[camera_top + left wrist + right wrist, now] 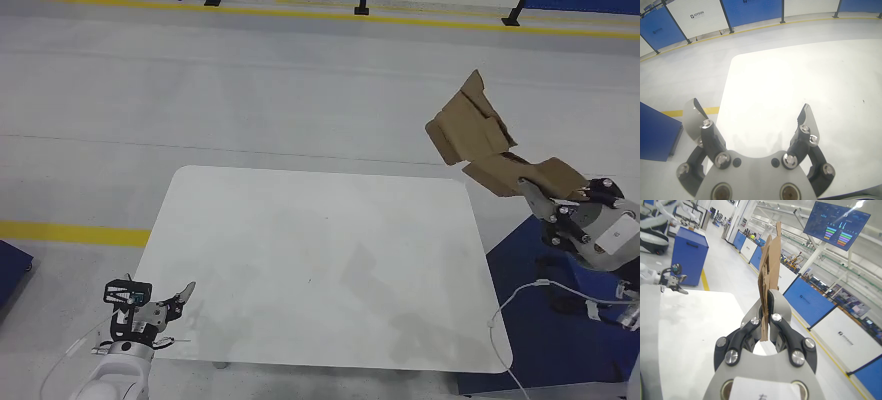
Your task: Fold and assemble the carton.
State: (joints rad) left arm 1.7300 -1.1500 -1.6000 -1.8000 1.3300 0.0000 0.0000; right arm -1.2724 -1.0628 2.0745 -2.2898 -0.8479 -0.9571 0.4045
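A flat, unfolded brown carton [478, 135] hangs in the air past the table's far right corner. My right gripper [532, 190] is shut on its lower edge, off the table's right side. In the right wrist view the carton [769, 262] stands edge-on, pinched between the fingers of the right gripper [766, 302]. My left gripper [183, 297] sits at the table's near left corner, open with nothing between its fingers. In the left wrist view the left gripper [750, 106] has its jaws spread wide over the bare white table [791, 79].
The white table [320, 270] has rounded corners. A blue cabinet [657, 134] stands off its left side, and another blue cabinet stands to the right. Yellow floor lines [75, 234] and blue and white partitions [810, 302] surround the area.
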